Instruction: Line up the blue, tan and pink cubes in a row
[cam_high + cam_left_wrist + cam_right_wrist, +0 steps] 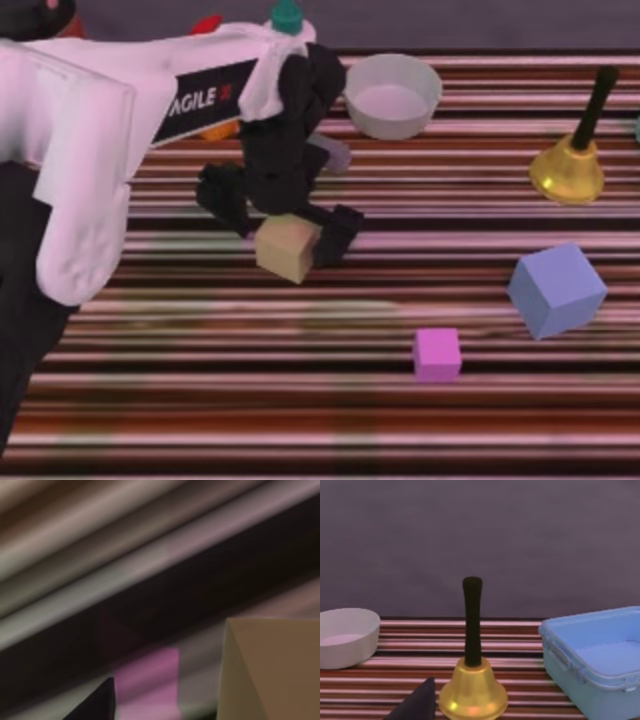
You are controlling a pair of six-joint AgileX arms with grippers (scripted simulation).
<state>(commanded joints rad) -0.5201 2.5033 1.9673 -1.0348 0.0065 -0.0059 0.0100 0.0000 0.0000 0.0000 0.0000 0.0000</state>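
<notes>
My left end effector [290,232] is open around the tan cube [288,250], not yet clamping it; it seems rigid, light, unlikely to slip.

Striped table [200,420] in dark brown, pink and cream bands. Tan cube [287,250]; periwinkle-blue cube [556,290]; magenta-pink cube [437,355]. White arm [90,130] with black gripper [285,225]. Pale grey bowl [393,95]. Gold bell [568,170] with black handle. Light blue box [600,660]. Teal piece [287,14] and red piece [206,24] at the far edge.
</notes>
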